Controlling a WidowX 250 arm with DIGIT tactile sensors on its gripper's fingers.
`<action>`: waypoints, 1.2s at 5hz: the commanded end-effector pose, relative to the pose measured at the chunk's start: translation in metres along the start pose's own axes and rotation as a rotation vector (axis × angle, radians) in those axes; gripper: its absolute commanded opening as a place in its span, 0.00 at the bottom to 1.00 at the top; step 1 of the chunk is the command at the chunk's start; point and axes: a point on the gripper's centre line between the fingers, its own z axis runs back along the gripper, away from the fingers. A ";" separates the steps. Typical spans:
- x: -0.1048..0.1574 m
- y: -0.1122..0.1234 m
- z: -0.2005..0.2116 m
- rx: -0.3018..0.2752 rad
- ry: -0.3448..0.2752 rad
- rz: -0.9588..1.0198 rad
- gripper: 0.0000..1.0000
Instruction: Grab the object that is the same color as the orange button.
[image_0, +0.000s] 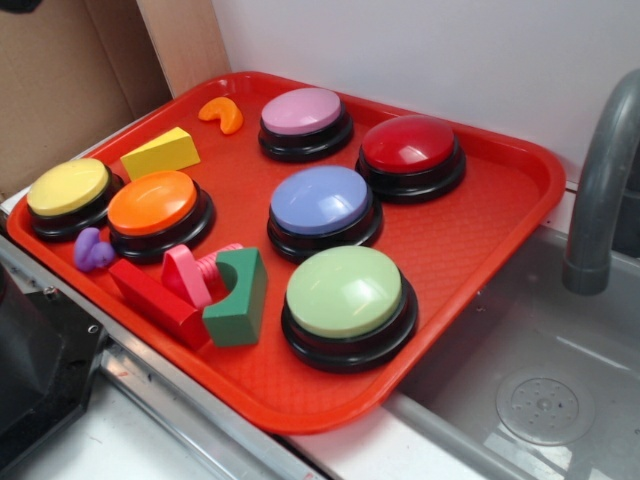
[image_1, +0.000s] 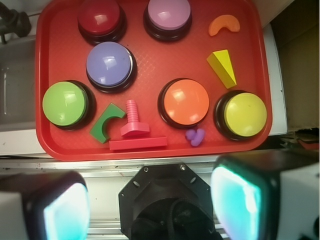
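The object, a small glossy orange crescent, lies on the red tray near its far left corner. The orange button, a big dome on a black base, sits at the tray's left side next to the yellow button and the small purple piece. My gripper hangs high above the robot's black base, off the tray's near edge, far from the crescent. It is open, its two fingers wide apart with nothing between them. The exterior view does not show the gripper.
On the tray also stand pink, red, blue and green buttons, a yellow wedge, a green arch block, a pink bolt and a red bar. A grey sink and faucet lie to the right.
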 end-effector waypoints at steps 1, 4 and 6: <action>0.000 0.000 0.000 0.000 0.000 0.000 1.00; 0.081 0.033 -0.041 0.006 -0.110 0.282 1.00; 0.137 0.086 -0.078 0.042 -0.192 0.629 1.00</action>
